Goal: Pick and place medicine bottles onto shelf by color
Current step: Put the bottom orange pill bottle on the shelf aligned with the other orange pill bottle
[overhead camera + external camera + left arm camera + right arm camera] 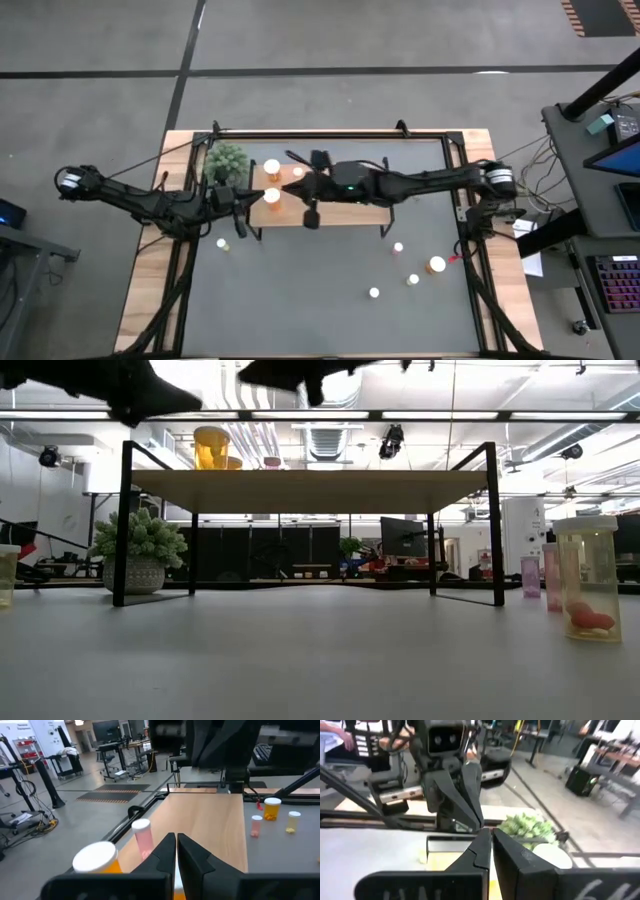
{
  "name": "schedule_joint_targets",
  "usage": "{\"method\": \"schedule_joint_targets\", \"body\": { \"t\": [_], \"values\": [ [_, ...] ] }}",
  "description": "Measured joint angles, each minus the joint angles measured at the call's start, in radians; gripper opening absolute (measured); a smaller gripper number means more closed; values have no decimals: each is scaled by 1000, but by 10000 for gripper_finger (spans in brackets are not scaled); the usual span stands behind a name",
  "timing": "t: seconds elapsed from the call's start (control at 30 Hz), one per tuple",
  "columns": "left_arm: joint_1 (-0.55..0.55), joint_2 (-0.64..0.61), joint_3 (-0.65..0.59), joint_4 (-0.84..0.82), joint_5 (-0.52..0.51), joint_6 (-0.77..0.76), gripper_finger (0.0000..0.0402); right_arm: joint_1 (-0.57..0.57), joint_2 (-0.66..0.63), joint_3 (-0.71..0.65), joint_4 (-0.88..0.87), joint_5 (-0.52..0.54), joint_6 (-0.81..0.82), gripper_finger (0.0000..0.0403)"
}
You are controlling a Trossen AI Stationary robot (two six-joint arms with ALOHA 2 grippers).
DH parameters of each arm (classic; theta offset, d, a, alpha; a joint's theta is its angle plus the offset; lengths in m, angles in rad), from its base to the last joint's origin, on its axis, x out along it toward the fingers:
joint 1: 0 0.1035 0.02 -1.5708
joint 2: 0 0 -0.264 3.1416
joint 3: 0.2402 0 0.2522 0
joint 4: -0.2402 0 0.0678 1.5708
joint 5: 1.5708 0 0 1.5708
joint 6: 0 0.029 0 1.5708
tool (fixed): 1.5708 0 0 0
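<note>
The light-wood shelf (350, 212) stands at the table's far middle and also shows in the low view (310, 488). On its left end stand two orange bottles (272, 197) (271, 166) and a pink one (298, 172). My left gripper (252, 199) is shut and hovers over the shelf's left end. In its wrist view (176, 840) the nearer orange bottle's white cap (175, 879) shows through the slit between the fingers. My right gripper (296, 186) is shut above the shelf and points at the left gripper; it also shows in the right wrist view (487, 834).
A green plant (226, 160) stands by the shelf's far left leg. Loose bottles stand on the table: a yellow one (222, 243) near left, and on the right an orange one (437, 265), a pink one (398, 246), a yellow one (412, 280) and another small one (374, 293).
</note>
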Motion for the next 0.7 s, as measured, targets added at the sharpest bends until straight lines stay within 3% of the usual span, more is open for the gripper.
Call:
{"method": "schedule_joint_targets", "body": {
  "t": [0.33,0.7],
  "values": [
    [0,-31,-30,0,-2,-2,0,-59,145,116,-16,-93,122,8],
    [0,39,-31,7,3,-6,0,-61,189,147,-40,-94,160,8]
  ]
}}
